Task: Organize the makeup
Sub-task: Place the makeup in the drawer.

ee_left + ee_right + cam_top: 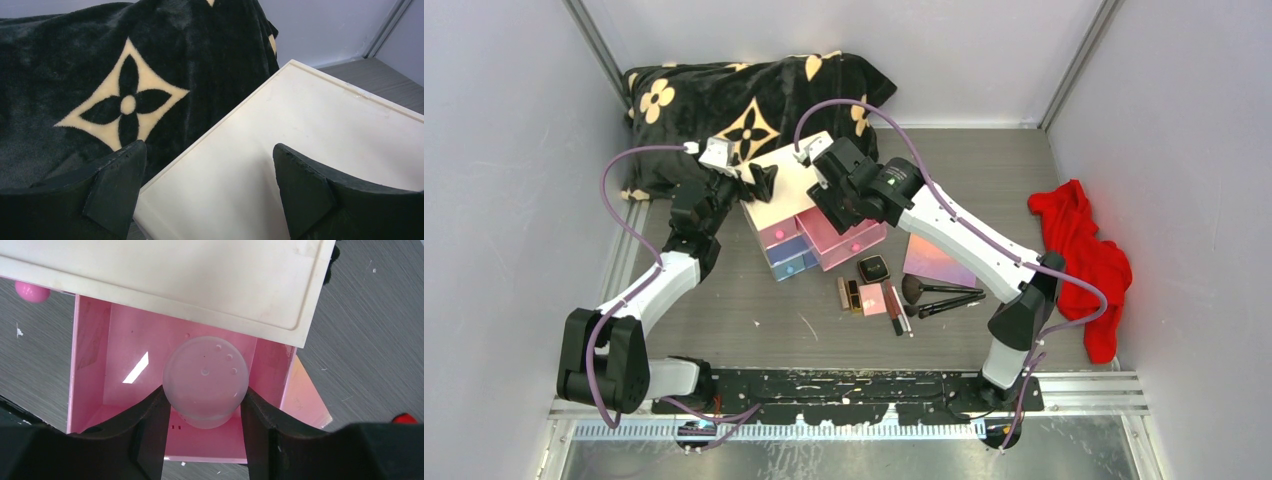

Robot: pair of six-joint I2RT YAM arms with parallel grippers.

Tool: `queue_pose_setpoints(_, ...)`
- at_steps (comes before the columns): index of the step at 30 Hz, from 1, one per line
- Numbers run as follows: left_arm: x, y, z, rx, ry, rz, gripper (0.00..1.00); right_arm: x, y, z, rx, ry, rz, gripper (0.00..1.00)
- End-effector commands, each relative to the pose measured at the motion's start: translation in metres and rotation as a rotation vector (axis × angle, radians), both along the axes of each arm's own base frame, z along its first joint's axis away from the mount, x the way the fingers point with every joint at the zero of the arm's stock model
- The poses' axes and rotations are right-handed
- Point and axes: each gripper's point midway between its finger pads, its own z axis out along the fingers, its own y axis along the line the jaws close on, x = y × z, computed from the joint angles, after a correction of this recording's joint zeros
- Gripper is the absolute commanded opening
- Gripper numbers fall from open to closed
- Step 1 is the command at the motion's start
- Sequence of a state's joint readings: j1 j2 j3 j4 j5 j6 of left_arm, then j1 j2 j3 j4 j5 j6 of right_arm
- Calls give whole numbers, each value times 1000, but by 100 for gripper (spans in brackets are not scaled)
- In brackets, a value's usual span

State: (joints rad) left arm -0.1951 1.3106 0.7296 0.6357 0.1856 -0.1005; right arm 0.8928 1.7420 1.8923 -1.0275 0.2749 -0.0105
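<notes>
The right end effector (205, 390) grips a clear jar (205, 367) over the open pink drawer (90, 360), partly under the chest (190, 275) top, while the left end effector (206, 147) gapes wide beside the blanket (65, 65) in the counter's (754, 320) far left corner.

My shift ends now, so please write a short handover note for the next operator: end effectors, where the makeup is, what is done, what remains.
Left end effector: open, empty, over the top of the white chest.
Right end effector: shut on the clear jar, over the open pink drawer.
On the table in front of the chest: palette, black compact, pink compact, brushes, tubes.
Done: drawer open, jar picked up.
Left: release the jar into the drawer, then probably store the other items.
</notes>
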Motion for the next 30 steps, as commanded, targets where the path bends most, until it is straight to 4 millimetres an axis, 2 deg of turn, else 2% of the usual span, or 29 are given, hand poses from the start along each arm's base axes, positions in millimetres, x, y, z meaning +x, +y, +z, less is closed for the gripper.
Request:
queue_pose_setpoints(1, -30, 15, -134, 126, 413, 23, 97, -9, -8, 14, 5, -1, 17, 11)
queue_pose_setpoints(2, -30, 14, -134, 126, 413, 22, 97, -9, -8, 13, 2, 3, 21, 17)
queue_pose_setpoints(8, -30, 14, -134, 127, 413, 21, 97, -7, -4, 7, 19, -8, 22, 72)
queue_pose_setpoints(9, -30, 14, -133, 126, 413, 20, 97, -7, -3, 8, 29, -13, 27, 75)
queue_pose_setpoints(15, -30, 14, -134, 127, 416, 21, 97, 0, -5, 30, 83, -92, -1, 78)
queue_pose_setpoints(22, -29, 14, -135, 127, 418, 19, 97, 2, -8, 84, 220, -228, -8, 81)
queue_pose_setpoints(26, -29, 14, -134, 127, 417, 20, 97, -3, -20, 111, 269, -284, -31, 81)
queue_pose_setpoints(30, -29, 14, -135, 127, 420, 21, 97, -13, -34, 109, 289, -281, -61, 80)
